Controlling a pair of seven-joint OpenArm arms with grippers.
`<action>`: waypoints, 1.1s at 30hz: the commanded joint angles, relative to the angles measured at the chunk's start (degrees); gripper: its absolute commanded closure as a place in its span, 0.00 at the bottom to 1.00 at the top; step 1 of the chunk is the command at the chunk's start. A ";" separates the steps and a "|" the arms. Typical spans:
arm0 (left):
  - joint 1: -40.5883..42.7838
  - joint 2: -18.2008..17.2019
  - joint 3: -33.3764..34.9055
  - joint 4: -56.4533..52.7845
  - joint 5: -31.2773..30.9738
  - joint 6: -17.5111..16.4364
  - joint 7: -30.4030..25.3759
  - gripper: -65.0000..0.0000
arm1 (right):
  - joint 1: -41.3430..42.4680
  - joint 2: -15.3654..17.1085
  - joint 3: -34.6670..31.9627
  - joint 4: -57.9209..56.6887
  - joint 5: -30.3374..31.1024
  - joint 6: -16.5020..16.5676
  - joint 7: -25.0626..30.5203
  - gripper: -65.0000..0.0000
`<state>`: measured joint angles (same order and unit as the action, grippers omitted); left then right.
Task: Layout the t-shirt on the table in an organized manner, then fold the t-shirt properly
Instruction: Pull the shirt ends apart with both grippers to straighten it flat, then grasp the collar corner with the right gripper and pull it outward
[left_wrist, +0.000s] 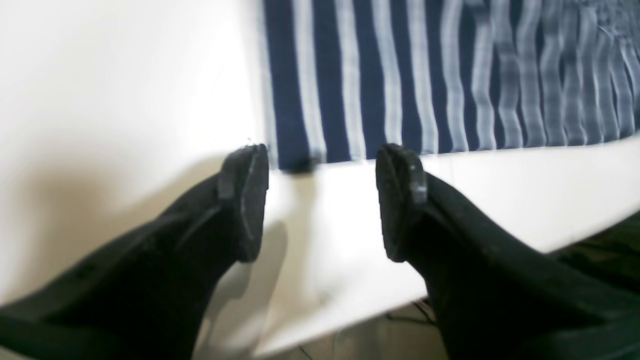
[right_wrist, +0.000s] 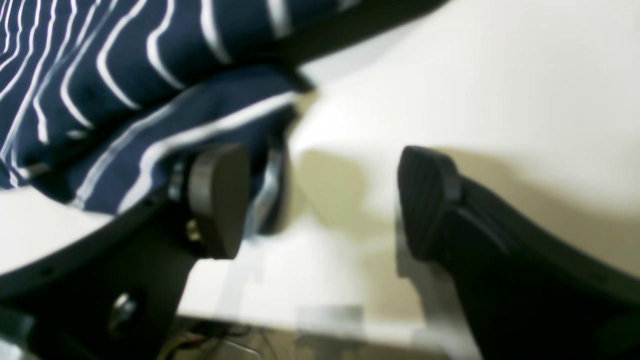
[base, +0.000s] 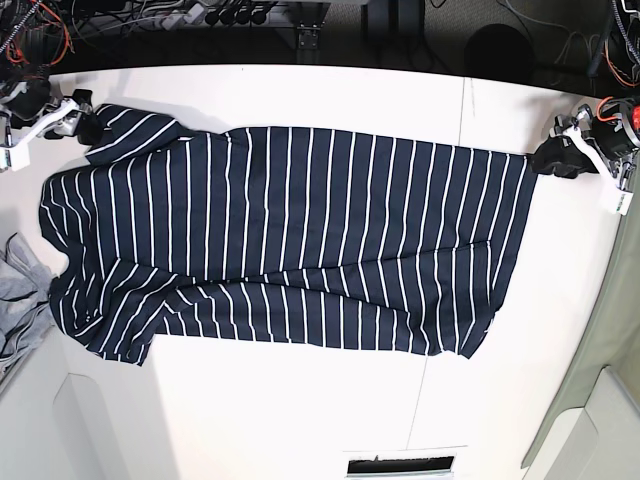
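Observation:
The dark navy t-shirt (base: 300, 230) with thin white stripes lies spread lengthwise across the white table (base: 300, 400), with wrinkles along its near side. My left gripper (base: 550, 157) sits at the shirt's far right corner. In the left wrist view that gripper (left_wrist: 322, 200) is open, and the t-shirt (left_wrist: 375, 75) corner lies just beyond its fingertips with bare table (left_wrist: 100, 75) between them. My right gripper (base: 85, 125) is at the far left sleeve. Seen from the right wrist, this gripper (right_wrist: 325, 200) is open, with the bunched t-shirt (right_wrist: 125, 75) against its left finger (right_wrist: 220, 200).
A light grey garment (base: 15, 290) hangs at the table's left edge. A thin dark seam (base: 465, 110) crosses the tabletop on the right. Cables and dark equipment (base: 230, 15) line the back edge. The table edge (left_wrist: 450, 295) runs just under my left gripper.

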<state>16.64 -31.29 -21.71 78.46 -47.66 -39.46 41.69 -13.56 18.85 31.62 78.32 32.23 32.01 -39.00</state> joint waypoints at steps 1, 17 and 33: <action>-0.33 -1.09 -0.44 0.20 -0.24 -0.54 -2.27 0.44 | 0.22 1.11 -0.85 -0.42 0.74 0.35 1.27 0.32; -5.86 -0.55 2.91 -6.64 0.50 -0.54 -4.20 0.44 | 2.23 -3.02 -9.53 2.32 2.67 0.13 -4.20 1.00; -5.86 0.02 2.91 -6.64 0.13 -0.54 -3.98 0.44 | -18.75 -2.99 6.01 28.26 12.66 0.79 -11.08 1.00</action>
<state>11.40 -30.02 -18.39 71.11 -46.57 -39.46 38.52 -32.08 15.07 37.06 105.54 43.81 32.49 -51.07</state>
